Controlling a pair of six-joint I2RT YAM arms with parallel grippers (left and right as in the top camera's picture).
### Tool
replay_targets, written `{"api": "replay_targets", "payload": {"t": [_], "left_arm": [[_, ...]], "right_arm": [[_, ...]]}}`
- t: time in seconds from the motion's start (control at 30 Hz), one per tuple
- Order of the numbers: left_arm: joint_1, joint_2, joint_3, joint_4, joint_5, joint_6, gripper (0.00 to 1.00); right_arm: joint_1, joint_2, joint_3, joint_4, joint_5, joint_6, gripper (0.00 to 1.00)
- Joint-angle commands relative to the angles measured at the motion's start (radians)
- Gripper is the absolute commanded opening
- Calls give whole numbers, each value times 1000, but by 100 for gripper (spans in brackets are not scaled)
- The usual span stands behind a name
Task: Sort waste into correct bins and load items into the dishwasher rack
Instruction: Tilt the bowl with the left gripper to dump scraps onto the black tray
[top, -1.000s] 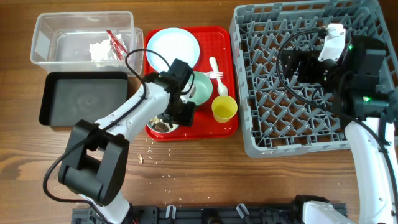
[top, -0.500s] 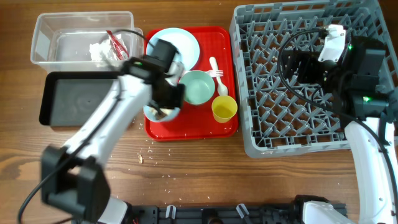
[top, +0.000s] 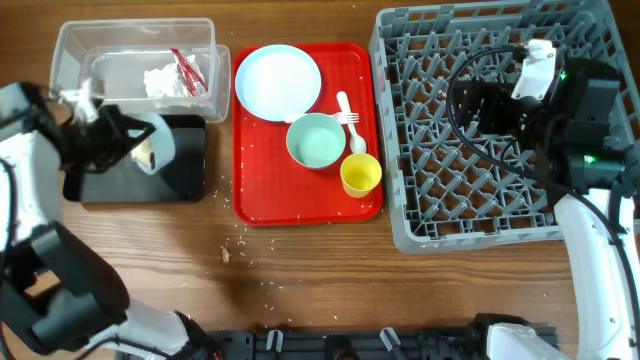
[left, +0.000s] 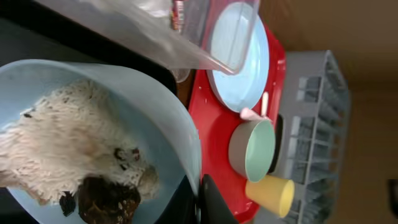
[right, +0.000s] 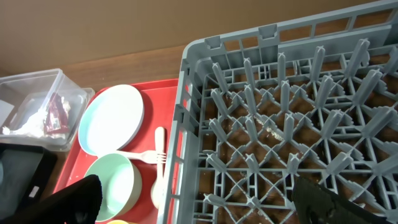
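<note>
Wood-grain worktop (top: 300, 290) carries every item in the overhead view. We find the left claw (top: 133, 148) near the left edge of the frame, closed on the rim of a light blue bowl (top: 152, 145). The bowl hangs tilted over the black tray (top: 185, 165), clear of the worktop. In the left wrist view it fills the lower left of the frame and holds white rice (left: 62, 143) with brown food bits (left: 99, 199). One dark finger (left: 210, 202) shows just beside the rim at the bottom edge.

The clear tub (top: 70, 60) sits directly above the black tray in the frame. We cannot tell whether the two touch. The tub holds the crumpled napkin (top: 160, 80) and the red-and-white wrapper (top: 186, 68).

The red serving tray (top: 270, 180) lies at centre frame, well apart from the left claw. On it we note the pale blue plate (top: 278, 82), a second bowl (top: 316, 140), the yellow cup (top: 360, 175), the white fork (right: 138, 157) and the spoon (right: 158, 171). Loose crumbs (top: 240, 245) lie on the worktop just below the red serving tray.

The dishwasher rack (top: 470, 210) fills the right of the frame. The right claw (right: 196, 186) hovers above it, jaws spread wide and gripping nothing.
</note>
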Motion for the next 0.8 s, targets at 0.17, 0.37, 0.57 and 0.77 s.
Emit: {"api": "replay_targets", "payload": {"t": [0.17,0.37,0.57,0.77], "left_arm": [[147,140,-10,45,525,75,4],[215,140,-10,47,761,27,4],[234,140,-10,48,761,-99,4],[234,140,-10,48,761,-120,4]], "right_arm": [[4,8,21,0,-16,7,100],[5,8,21,0,-16,8,100],[4,8,21,0,-16,7,100],[5,8,21,0,-16,8,100]]}}
